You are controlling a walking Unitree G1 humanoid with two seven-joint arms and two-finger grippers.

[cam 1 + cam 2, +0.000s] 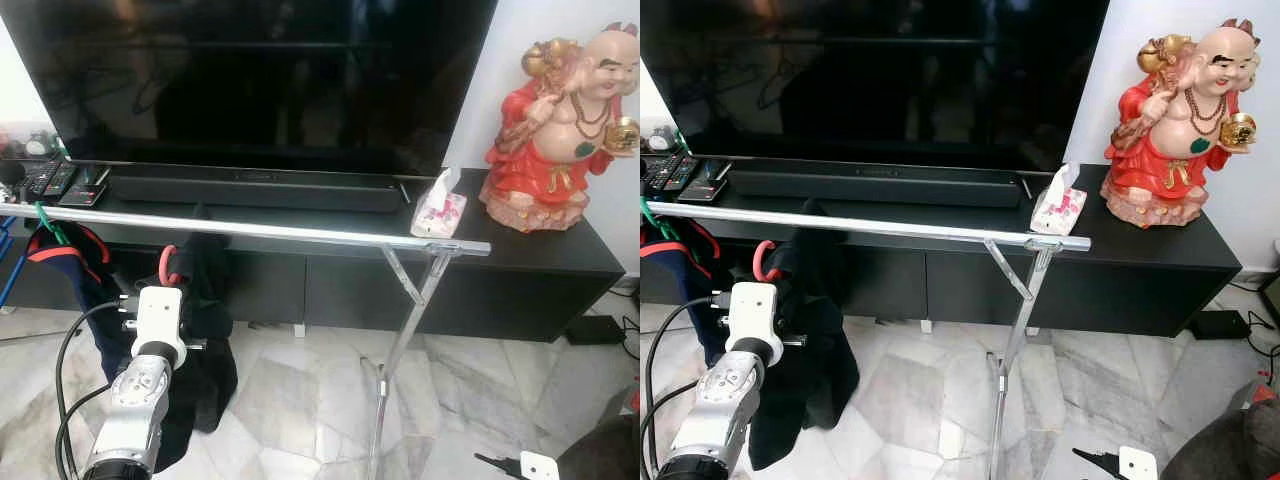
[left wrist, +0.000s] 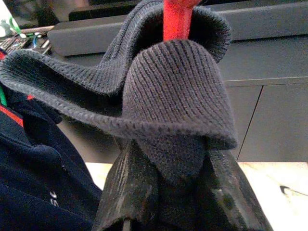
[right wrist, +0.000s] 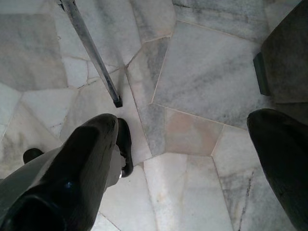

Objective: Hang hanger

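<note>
Television and black cabinet stand behind one chrome rail running left to right. We find the left gripper clamped on a dark knit garment carrying one red hanger, its hook just below the rail. We note the right gripper spread wide, empty, well above the floor.

Left gripper clamped, right gripper agape.

Silver jointed left arm with a white boxy wrist — black cables looping beside it — glossy black fingers.
</note>
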